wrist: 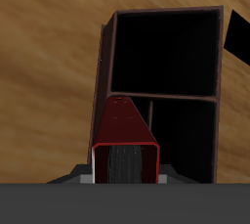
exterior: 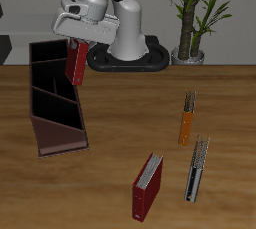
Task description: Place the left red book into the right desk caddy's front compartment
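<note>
My gripper [exterior: 74, 45] is shut on the left red book [exterior: 75, 64], which hangs upright from it above the back part of the right desk caddy [exterior: 52, 123], close to the long wall nearer the table's middle. The caddy is a long dark maroon-brown open box with inner dividers and a sloped low end toward the table's front edge. In the wrist view the red book [wrist: 125, 130] points down at the caddy [wrist: 109, 71], above a divider between two dark compartments. I cannot tell whether the book touches the caddy.
A slim orange book [exterior: 187, 117] and a dark grey book [exterior: 197, 170] stand on the table to the right of the caddy. A thicker dark-red book with white page edges [exterior: 147, 187] stands near the front edge. The robot base [exterior: 130, 53] and a potted plant [exterior: 192, 18] are at the back.
</note>
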